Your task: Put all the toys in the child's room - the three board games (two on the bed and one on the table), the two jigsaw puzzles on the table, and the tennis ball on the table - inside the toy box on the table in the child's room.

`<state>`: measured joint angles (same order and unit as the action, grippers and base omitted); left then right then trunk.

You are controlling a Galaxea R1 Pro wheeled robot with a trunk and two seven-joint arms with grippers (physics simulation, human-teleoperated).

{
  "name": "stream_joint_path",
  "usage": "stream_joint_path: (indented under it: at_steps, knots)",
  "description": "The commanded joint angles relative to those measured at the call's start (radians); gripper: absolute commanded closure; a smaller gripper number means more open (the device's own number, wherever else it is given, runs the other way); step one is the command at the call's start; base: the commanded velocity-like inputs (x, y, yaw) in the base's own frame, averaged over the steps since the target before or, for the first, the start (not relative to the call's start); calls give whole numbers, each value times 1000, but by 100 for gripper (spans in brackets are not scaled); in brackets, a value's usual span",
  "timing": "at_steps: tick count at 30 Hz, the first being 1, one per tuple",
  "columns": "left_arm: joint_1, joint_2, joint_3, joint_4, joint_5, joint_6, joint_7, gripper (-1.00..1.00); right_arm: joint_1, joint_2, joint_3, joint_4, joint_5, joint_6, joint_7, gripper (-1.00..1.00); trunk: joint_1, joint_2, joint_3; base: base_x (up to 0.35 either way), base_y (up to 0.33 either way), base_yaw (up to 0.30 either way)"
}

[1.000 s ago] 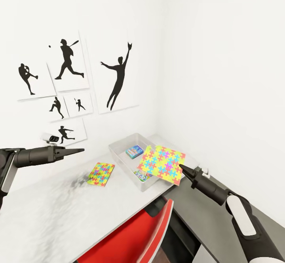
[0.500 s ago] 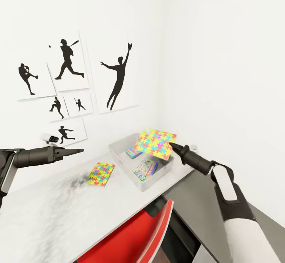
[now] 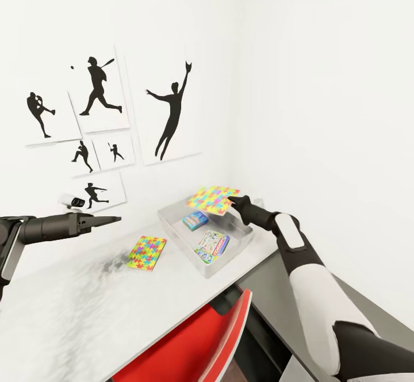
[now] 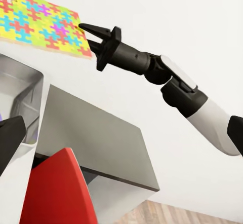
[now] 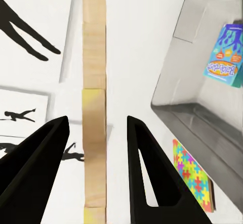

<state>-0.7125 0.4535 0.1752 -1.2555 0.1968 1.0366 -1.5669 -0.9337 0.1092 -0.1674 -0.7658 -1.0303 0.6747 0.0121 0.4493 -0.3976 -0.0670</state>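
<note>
Toy box (image 3: pixel 172 229): a clear bin that stood on the white table (image 3: pixel 86 301), close to the corner of the room.
Held jigsaw puzzle (image 3: pixel 211 199): a bright multicoloured board, held nearly flat above the toy box's far side, over the rim nearest the corner.
Right gripper (image 3: pixel 233 201): it gripped that puzzle by its edge; in the right wrist view the board's wooden edge (image 5: pixel 94 107) ran between the two dark fingers (image 5: pixel 147 168).
Second jigsaw puzzle (image 3: pixel 146 252): it lay flat on the table, just beside the toy box on the side away from the corner.
Board games: a blue one (image 3: pixel 195 220) lay inside the toy box toward its far end, and another (image 3: pixel 212 246) lay inside nearer the red chair (image 3: pixel 195 342).
Left gripper (image 3: pixel 109 219): it hung above the table well apart from the toy box, fingers spread wide open with nothing between them.
</note>
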Motion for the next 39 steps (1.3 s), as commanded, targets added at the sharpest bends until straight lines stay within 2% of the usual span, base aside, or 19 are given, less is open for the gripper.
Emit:
stream_joint_path:
  at_steps: [1,10,19,22,25,28,30,34,39]
  knots:
    - [-1,0,-1,0,0,11,-4,-100,-2,3,-6,3,1,5,0,100,1,-2,-2,0,0,0]
    - [-1,0,-1,1,0,11,-4,-100,-5,26,1,18,8,-66,-3,100,1,-2,-2,0,0,0]
    - [-1,2,0,1,1,11,-4,-100,0,29,16,20,1,-78,9,100,1,-2,-2,0,0,0]
    - [-1,2,-1,1,1,11,-4,-100,1,30,18,22,2,-120,5,100,1,-2,-2,0,0,0]
    - [-1,1,-2,1,1,11,-4,-100,1,33,25,45,4,-143,2,100,1,-2,-2,0,0,0]
    - [-1,2,-1,1,1,11,-4,-100,0,34,70,63,5,-157,2,100,1,-2,-2,0,0,0]
    - [-1,2,-1,1,1,11,-4,-100,0,34,83,77,4,-161,2,100,1,-2,-2,0,0,0]
    - [-1,3,0,1,3,11,-4,-100,0,32,83,160,1,-165,2,100,1,-2,-2,0,0,0]
    - [-1,4,0,1,6,11,-4,-100,0,32,78,194,-2,-192,3,100,1,-2,-2,0,0,0]
